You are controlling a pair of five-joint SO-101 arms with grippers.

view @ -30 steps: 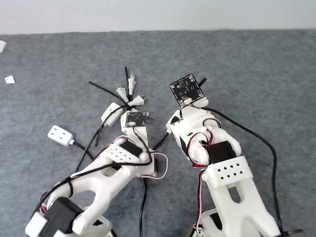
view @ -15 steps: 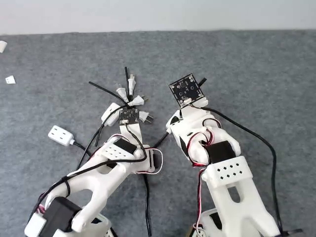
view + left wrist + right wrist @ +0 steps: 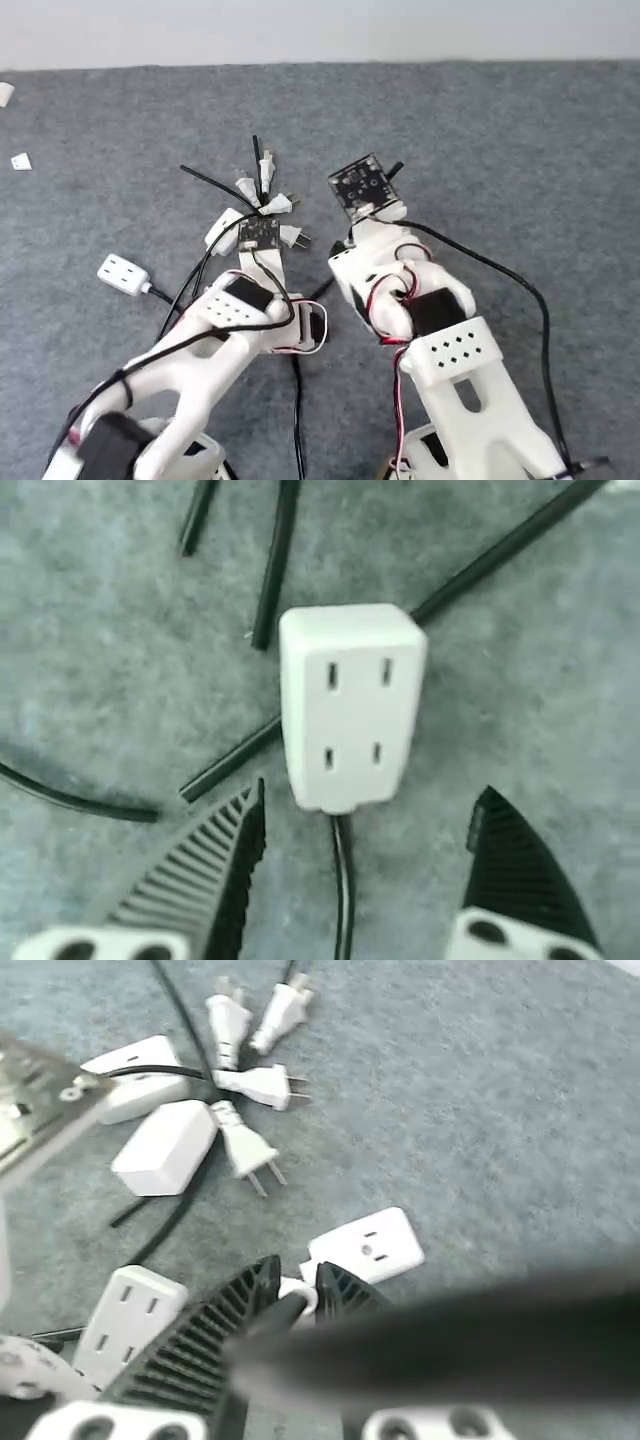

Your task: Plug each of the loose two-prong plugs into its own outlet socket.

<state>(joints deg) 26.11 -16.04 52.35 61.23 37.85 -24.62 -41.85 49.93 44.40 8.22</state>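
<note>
- My left tool [image 3: 372,810] is open. Its two jaws sit on each side of the cord end of a white socket [image 3: 350,705].
- My right tool [image 3: 298,1280] is closed on the thin end of a small socket [image 3: 365,1245].
- The loose plugs [image 3: 260,1085] lie in a bunch on the bench [image 3: 500,150], near the small socket but apart from it. None is in a socket yet.
- One more socket, the far socket [image 3: 122,273], lies out to the side of my left arm.
- Black cords [image 3: 275,560] lie right by the white socket. If I close my left tool a bit off, I think it could pinch a cord and not the socket.
- My right tool holds the small socket just by its end. I think it could twist or slip when a plug is pushed in.
- The plug cords cross each other. Pulling one plug could drag the others along.
- A dark cord [image 3: 450,1350] hangs in front of my right camera and hides part of the bench. I could miss my aim there.
- The bench has a grey fuzzy cover, like carpet. Prongs could catch in it.
- Behind the bench is a pale wall [image 3: 320,30]. Two small white bits [image 3: 20,160] lie at the far edge.
</note>
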